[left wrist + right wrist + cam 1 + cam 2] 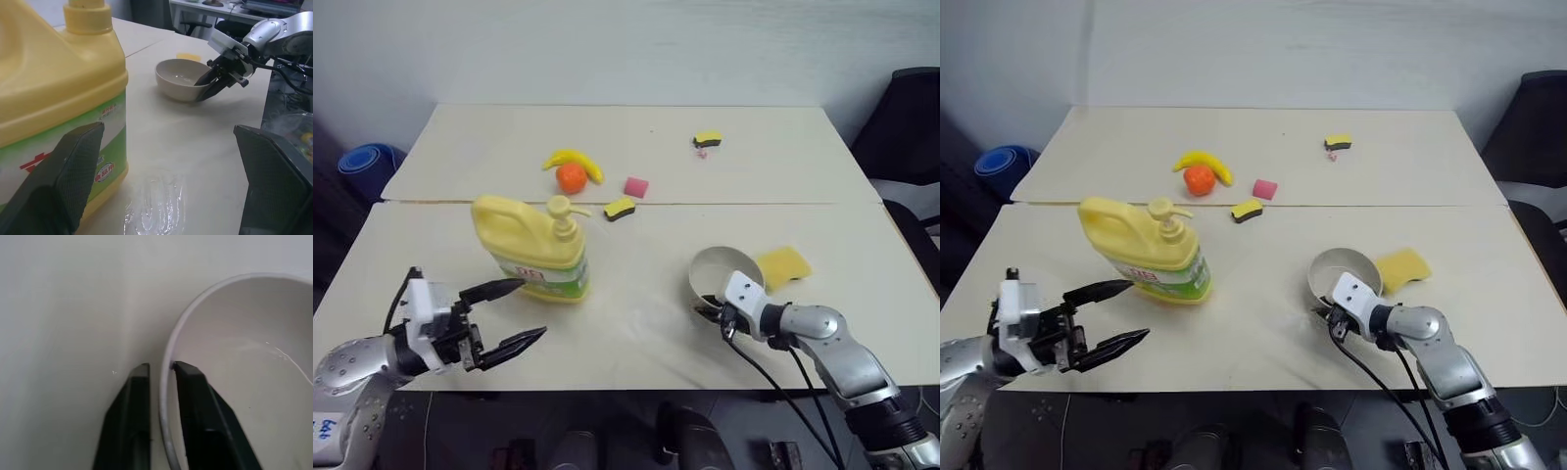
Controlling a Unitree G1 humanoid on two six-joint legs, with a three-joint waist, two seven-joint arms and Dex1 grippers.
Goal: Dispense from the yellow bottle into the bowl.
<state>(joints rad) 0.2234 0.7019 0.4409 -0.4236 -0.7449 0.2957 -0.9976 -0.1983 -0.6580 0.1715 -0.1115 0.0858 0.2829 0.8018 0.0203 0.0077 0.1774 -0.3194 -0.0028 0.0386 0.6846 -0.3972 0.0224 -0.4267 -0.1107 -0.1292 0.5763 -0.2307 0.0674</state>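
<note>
The yellow bottle (533, 250), a big jug with a pump top and a green-and-white label, stands upright on the table's left half. My left gripper (534, 308) hovers open just in front of its base, one finger close to the label (58, 98), nothing between the fingers. The beige bowl (715, 269) sits to the right, empty inside (234, 357). My right gripper (161, 366) is closing on the bowl's near rim, one finger inside the wall and one outside. The left wrist view shows that same gripper (203, 90) from across the table.
Behind the bottle lie a banana (573, 159), an orange (572, 177), a pink block (636, 186) and a yellow-black sponge (620, 208); another such sponge (708, 139) lies far back. A flat yellow sponge (783, 264) touches the bowl's right side. A black chair (911, 127) stands right.
</note>
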